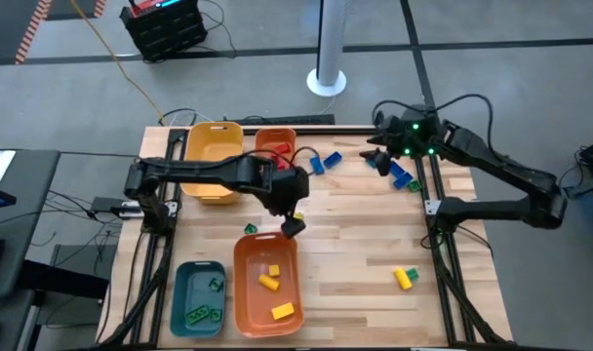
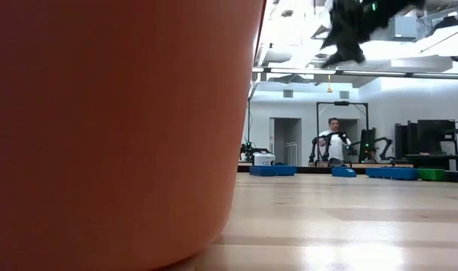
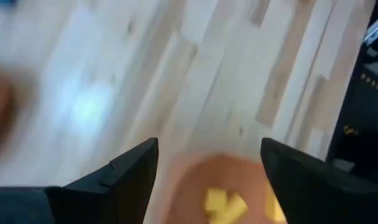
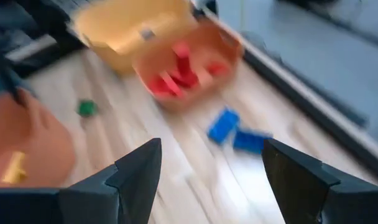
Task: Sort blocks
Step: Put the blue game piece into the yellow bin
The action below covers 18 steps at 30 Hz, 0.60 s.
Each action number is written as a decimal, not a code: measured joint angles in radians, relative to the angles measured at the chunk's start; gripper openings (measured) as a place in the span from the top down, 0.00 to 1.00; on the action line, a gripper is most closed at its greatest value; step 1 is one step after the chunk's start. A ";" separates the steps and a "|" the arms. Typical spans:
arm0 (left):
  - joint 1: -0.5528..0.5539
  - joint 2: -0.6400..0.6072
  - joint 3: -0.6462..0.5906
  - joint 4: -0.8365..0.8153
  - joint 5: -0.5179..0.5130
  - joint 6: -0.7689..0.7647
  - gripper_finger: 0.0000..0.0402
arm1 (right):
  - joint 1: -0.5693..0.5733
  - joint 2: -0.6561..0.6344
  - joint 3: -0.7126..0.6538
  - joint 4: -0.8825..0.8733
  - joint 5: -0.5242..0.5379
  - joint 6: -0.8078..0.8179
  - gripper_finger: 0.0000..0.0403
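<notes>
Down at table height, an orange bin [image 2: 116, 128] fills most of the picture and hides the near table [image 1: 375, 244]. From above, three yellow blocks [image 1: 269, 280] lie in that large orange bin, long axes at different slants. The left gripper [image 1: 293, 224] hangs over the bin's far rim, fingers wide, nothing between them. Farther back, red blocks [image 4: 179, 73] sit heaped in a smaller orange bin [image 1: 275, 143]; blue blocks [image 4: 224, 124] lie just beyond. The right gripper [image 1: 375, 159] hovers there, fingers wide, empty.
</notes>
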 joint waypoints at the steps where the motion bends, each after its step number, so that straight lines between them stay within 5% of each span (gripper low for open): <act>1: 0.017 0.000 0.000 0.022 -0.002 0.035 0.32 | -0.013 0.000 -0.028 -0.008 0.000 0.005 0.28; 8: 0.174 0.000 0.000 0.139 0.039 0.306 0.38 | -0.153 0.118 -0.122 -0.061 0.058 0.103 0.28; 18: 0.367 -0.003 0.000 0.158 0.242 0.603 0.39 | -0.324 0.405 -0.122 -0.150 0.161 0.176 0.28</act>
